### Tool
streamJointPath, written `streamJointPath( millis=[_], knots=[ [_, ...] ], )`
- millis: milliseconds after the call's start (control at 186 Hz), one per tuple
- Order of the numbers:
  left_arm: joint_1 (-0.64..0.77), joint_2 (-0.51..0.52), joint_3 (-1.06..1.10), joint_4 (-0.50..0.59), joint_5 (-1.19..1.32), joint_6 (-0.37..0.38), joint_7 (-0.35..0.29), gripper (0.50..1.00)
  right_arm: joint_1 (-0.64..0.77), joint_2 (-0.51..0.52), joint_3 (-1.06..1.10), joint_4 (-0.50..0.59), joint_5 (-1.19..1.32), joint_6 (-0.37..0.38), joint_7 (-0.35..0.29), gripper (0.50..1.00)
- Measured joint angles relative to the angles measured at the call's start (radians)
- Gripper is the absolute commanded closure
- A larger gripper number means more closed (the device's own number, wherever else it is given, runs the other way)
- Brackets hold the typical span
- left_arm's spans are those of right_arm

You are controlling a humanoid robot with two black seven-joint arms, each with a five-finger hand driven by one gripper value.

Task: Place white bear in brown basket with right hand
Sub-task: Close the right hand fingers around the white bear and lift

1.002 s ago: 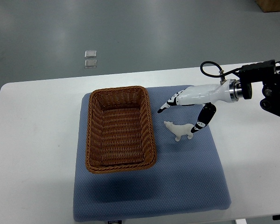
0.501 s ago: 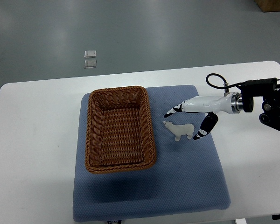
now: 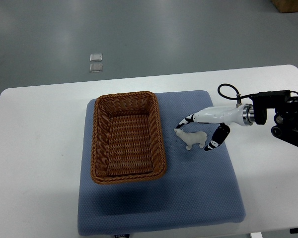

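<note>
Right hand reaches in from the right edge, white shell with black-tipped fingers. I see it spread around the white bear: one long finger lies along the far side of the bear with its tip at the head end, and a second digit angles down on the near right side, its tip just beside the bear's rear. Fingers bracket the toy but I cannot tell whether they press on it. Bear stands on its legs on the blue mat, head pointing left toward the brown basket.

Basket sits on the left half of the mat, long side running near to far, nothing inside it that I can see. The bear is just right of the basket's right rim, apart from it, roughly level with the basket's middle.

Mat lies on a white table. Behind the hand, the silver wrist ring and black forearm with a looped black cable sit over the table's right part. Two small clear squares lie on the grey floor beyond the table's far edge.
</note>
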Motion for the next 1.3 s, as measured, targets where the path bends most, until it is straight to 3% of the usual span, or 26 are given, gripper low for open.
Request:
streamJointPath(
  millis=[113, 453, 539, 690, 943, 1298],
  knots=[
    [0.000, 0.000, 0.000, 0.000, 0.000, 0.000, 0.000, 0.500, 0.000, 0.003, 0.000, 0.000, 0.000, 0.000, -0.001, 0.695],
    [0.000, 0.000, 0.000, 0.000, 0.000, 0.000, 0.000, 0.500, -0.010, 0.018, 0.000, -0.005, 0.001, -0.008, -0.003, 0.709],
    [0.000, 0.000, 0.000, 0.000, 0.000, 0.000, 0.000, 0.500, -0.010, 0.021, 0.000, -0.007, 0.001, -0.008, -0.003, 0.756],
    [0.000, 0.000, 0.000, 0.000, 0.000, 0.000, 0.000, 0.500, -0.010, 0.024, 0.001, -0.014, 0.000, -0.008, -0.016, 0.883],
    [0.000, 0.000, 0.000, 0.000, 0.000, 0.000, 0.000, 0.500, -0.009, 0.025, 0.000, -0.020, 0.000, -0.005, -0.030, 0.987],
    [0.000, 0.000, 0.000, 0.000, 0.000, 0.000, 0.000, 0.500, 0.011, 0.012, 0.054, -0.020, 0.001, 0.010, -0.029, 0.987]
  ],
)
